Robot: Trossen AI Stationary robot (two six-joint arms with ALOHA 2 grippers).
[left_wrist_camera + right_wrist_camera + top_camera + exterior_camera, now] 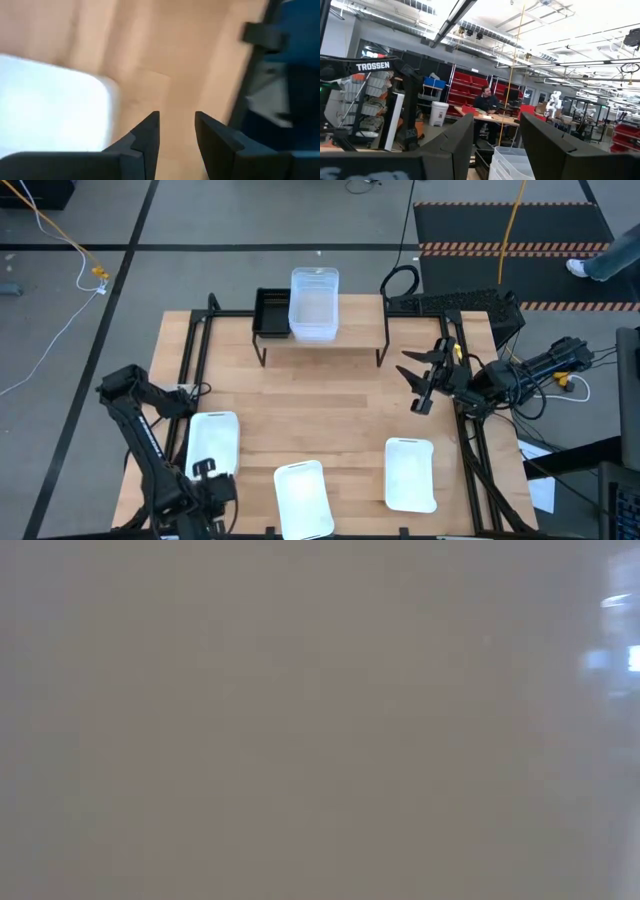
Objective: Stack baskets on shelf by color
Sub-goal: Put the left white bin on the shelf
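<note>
Baskets: a black slotted basket [270,312] and a stack of clear baskets [314,304] stand on the shelf [355,338], the black one touching the clear stack on the side toward the left arm; in the right wrist view the clear stack [512,162] shows just ahead of and below the right gripper's own fingers, with the black basket [484,159] beside it. Three white baskets lie on the table [330,420] along its near edge, all well apart from the shelf. The first white basket [212,443] lies just ahead of the left gripper [205,472]; the second white basket [303,499] lies beside that gripper toward the table's middle; the third white basket [411,473] lies nearer the right arm, below and well short of the right gripper [419,378]. The left gripper hangs low at the near left corner of the table; in the left wrist view its fingers [147,137] stand slightly spread with bare wood visible in the gap, holding nothing, and a corner of the white basket [52,110] lies just beside them. The right gripper is raised above the table's right side, level with the shelf's end and apart from it; its fingers [457,142] are part open and hold nothing. The low view is blank grey and shows no object. In the right wrist view a person [486,102] sits at a desk in the room beyond the table.
</note>
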